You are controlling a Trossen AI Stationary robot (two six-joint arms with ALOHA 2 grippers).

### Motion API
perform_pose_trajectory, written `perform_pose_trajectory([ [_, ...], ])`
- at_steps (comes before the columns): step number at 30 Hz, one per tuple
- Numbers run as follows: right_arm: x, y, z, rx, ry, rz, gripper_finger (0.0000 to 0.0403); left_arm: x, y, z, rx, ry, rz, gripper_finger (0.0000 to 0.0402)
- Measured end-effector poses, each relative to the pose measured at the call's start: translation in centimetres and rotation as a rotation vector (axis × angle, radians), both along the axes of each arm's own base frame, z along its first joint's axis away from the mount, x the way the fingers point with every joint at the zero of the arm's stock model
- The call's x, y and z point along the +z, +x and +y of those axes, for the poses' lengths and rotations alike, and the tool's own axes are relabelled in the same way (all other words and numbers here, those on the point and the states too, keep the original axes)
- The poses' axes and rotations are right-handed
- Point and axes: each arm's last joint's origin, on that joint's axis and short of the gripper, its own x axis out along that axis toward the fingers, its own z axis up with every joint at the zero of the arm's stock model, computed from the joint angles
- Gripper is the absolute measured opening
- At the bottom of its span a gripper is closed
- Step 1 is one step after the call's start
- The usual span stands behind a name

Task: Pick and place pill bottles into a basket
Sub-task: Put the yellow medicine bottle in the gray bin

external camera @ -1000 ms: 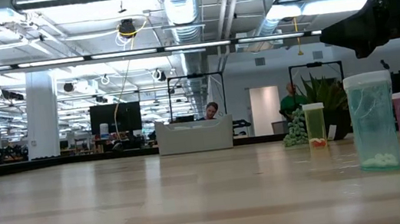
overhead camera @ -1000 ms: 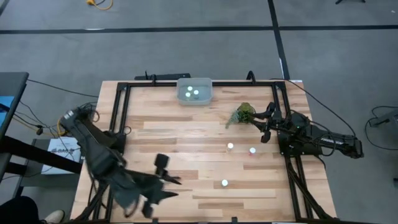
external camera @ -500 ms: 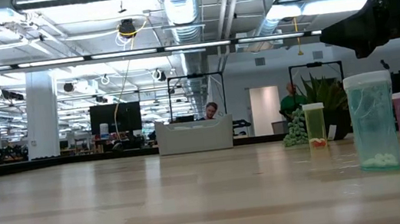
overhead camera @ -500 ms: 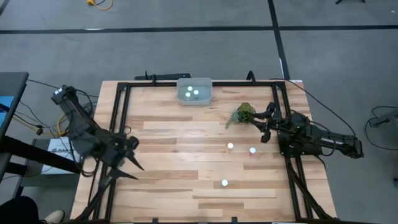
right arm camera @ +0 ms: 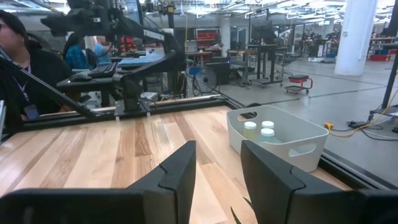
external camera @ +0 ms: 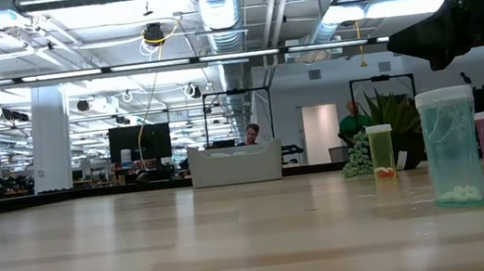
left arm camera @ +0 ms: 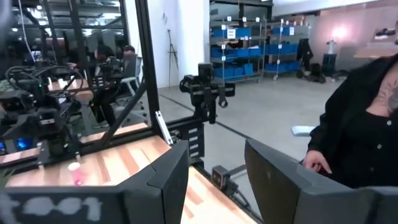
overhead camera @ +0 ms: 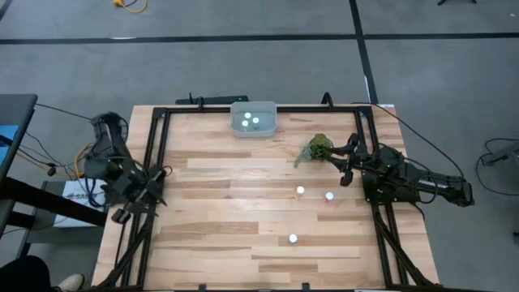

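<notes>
Wooden slatted table: translucent pale plastic basket holds three white-capped pill bottles; three wait outside. Left gripper and right gripper gape empty.

Three pill bottles stand on the table; others sit in the basket.

We see a table of pale wood planks with a smooth, faintly glossy finish, edged by a matt black metal frame. The basket is smooth translucent plastic; the pill bottles look like glossy clear plastic.
</notes>
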Motion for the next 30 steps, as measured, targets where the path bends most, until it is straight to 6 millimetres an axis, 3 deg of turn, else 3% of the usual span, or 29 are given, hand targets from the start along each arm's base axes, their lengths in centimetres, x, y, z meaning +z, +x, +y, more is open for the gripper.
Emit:
perform_pose_trajectory([
  [10,0.0,0.0,0.0,0.000,0.000,0.000,0.0121,-2.9,-1.1,1.7,-0.019,-0.006,-0.059,0.0146],
  [24,0.0,0.0,0.0,0.000,0.000,-0.001,0.0121,-7.7,0.0,-0.5,-0.046,-0.014,-0.025,0.0146],
  [30,0.0,0.0,0.0,0.000,0.000,-0.001,0.0121,-8.5,0.2,-0.7,-0.052,-0.021,-0.010,0.0146],
])
